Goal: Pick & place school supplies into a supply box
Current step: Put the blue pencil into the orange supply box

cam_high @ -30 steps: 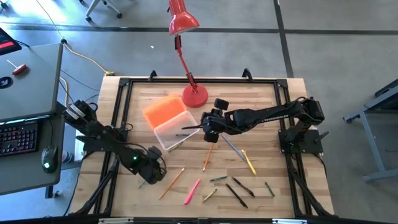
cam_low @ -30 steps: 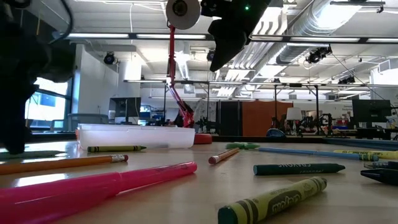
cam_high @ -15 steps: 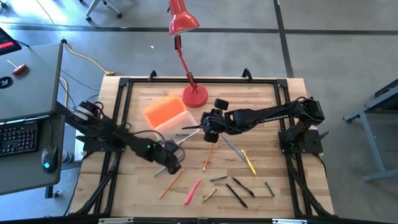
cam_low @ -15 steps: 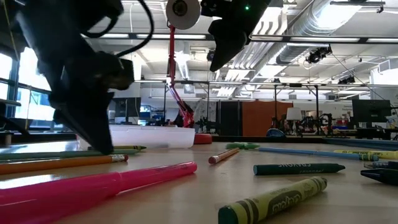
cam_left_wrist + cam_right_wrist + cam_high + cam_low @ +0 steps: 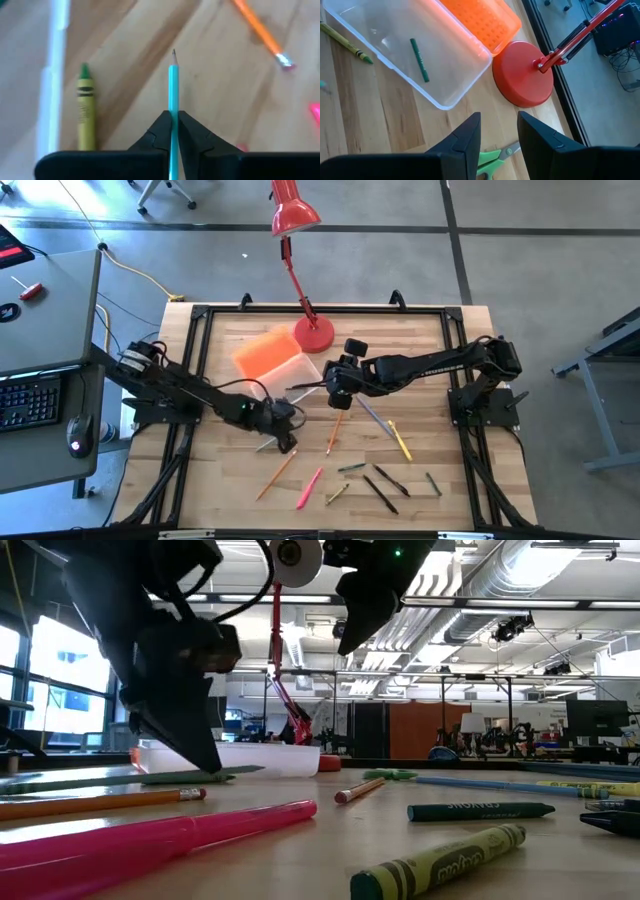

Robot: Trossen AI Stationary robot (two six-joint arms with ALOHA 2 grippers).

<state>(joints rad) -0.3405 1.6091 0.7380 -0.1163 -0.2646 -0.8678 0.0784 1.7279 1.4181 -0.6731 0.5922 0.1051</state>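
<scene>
My left gripper (image 5: 287,442) is low over the table, near the supply box's near side, shut on a teal pencil (image 5: 173,85). The clear supply box (image 5: 278,388) stands open, its orange lid (image 5: 265,353) lying flat behind it, and a green crayon (image 5: 419,60) lies inside. Another green crayon (image 5: 85,107) lies on the table beside the box wall. My right gripper (image 5: 333,388) hangs open above the table just right of the box, over the green-handled scissors (image 5: 495,157). Pens, pencils and markers lie scattered on the near half of the table. My left gripper pinches the teal pencil's shaft (image 5: 173,116) between its two fingers, which come down from above and lie along the pencil. The sharpened tip (image 5: 173,52) sticks out ahead of the fingertips. The pencil lies almost level, close to the tabletop (image 5: 240,772); whether it touches the wood I cannot tell.
The red lamp's round base (image 5: 313,333) stands just behind the box. On the near side lie an orange pencil (image 5: 277,473), a pink marker (image 5: 309,487), a yellow pen (image 5: 400,440) and black markers (image 5: 385,488). A black frame edges the table.
My left gripper has travelled from the table's near-left area toward the right and the supply box, most of the way in the first half second. It has carried the teal pencil along with it. My right arm has kept still.
</scene>
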